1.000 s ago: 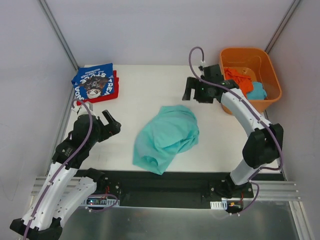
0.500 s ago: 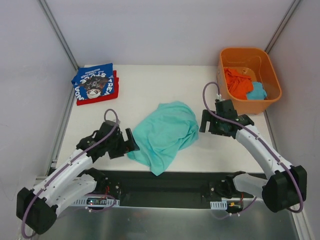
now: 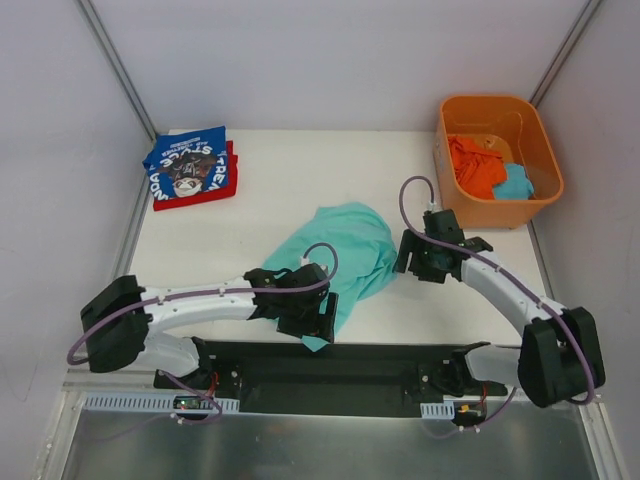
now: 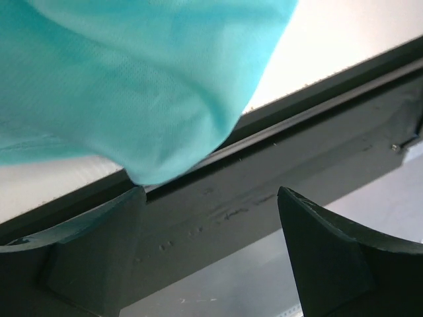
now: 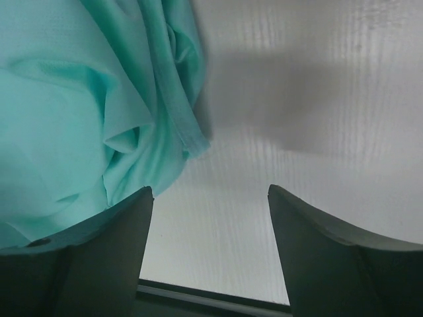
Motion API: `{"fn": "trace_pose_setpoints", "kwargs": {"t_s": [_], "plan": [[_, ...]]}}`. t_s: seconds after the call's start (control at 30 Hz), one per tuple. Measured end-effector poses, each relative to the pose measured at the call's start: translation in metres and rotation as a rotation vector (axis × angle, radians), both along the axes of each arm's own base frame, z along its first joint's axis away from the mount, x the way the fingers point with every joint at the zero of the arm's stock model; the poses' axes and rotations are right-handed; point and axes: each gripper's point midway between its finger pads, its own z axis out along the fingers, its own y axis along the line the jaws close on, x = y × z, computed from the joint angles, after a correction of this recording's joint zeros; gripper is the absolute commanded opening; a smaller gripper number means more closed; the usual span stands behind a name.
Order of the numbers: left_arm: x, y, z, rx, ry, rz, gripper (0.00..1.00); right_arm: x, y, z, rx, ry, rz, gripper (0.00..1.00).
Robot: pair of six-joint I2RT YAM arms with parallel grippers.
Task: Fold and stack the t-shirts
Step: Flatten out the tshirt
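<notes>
Entry, single moment, both arms in view.

A mint-teal cloth t-shirt [image 3: 345, 250] lies crumpled and unfolded at centre frame of the top view, on the white table [image 3: 270, 215]. Its lower tip reaches the table's near edge and overlaps the black rail [image 4: 264, 172] there.

The left gripper [image 3: 318, 318] sits low at that tip, lower centre of the frame. On my left wrist view its jaws are spread wide with only the rail between them, so it grips nothing. The shirt's tip hangs just beside the left-hand finger [image 4: 92, 257]; I cannot tell whether they touch.

The right gripper [image 3: 410, 260] is at the shirt's right edge, right of centre. On its wrist view the jaws are also wide open and hold nothing, with bare table between them. The shirt's hem lies at upper left, close to one finger [image 5: 99, 251].

In the upper left corner, a folded royal-blue t-shirt with white lettering [image 3: 188, 162] lies on top of a red t-shirt [image 3: 200, 192].

In the upper right corner, a rigid orange plastic tub [image 3: 500, 213] contains bunched orange cloth [image 3: 475, 165] and a light blue cloth [image 3: 515, 185].
</notes>
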Motion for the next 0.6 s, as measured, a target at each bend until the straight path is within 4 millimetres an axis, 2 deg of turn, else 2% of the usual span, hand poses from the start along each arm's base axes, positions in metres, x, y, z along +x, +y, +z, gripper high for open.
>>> {"fn": "trace_pose_setpoints", "kwargs": {"t_s": [0.17, 0.27, 0.37, 0.4, 0.43, 0.47, 0.5, 0.53, 0.6], "plan": [[0.003, -0.009, -0.023, 0.091, 0.034, -0.001, 0.78, 0.008, 0.022, -0.022, 0.071, 0.069, 0.046, 0.71], [0.006, -0.009, -0.033, 0.141, 0.037, 0.019, 0.69, 0.014, 0.032, -0.03, 0.093, 0.1, 0.069, 0.68], [0.009, -0.002, -0.044, 0.212, 0.036, 0.045, 0.53, 0.021, 0.041, -0.038, 0.107, 0.116, 0.088, 0.57], [0.011, 0.001, -0.048, 0.242, 0.032, 0.058, 0.46, 0.022, 0.044, -0.042, 0.112, 0.123, 0.093, 0.48], [0.013, 0.002, -0.049, 0.268, 0.032, 0.067, 0.32, 0.023, 0.046, -0.044, 0.115, 0.129, 0.097, 0.43], [0.017, 0.002, -0.049, 0.287, 0.023, 0.077, 0.26, 0.024, 0.049, -0.046, 0.121, 0.135, 0.101, 0.37], [0.021, 0.001, -0.049, 0.303, 0.013, 0.09, 0.19, 0.027, 0.051, -0.047, 0.125, 0.133, 0.107, 0.26], [0.025, 0.0, -0.049, 0.318, -0.002, 0.096, 0.0, 0.027, 0.053, -0.049, 0.127, 0.134, 0.112, 0.23], [0.034, -0.002, -0.048, 0.339, -0.03, 0.115, 0.0, 0.026, 0.054, -0.049, 0.126, 0.136, 0.121, 0.17]]}}
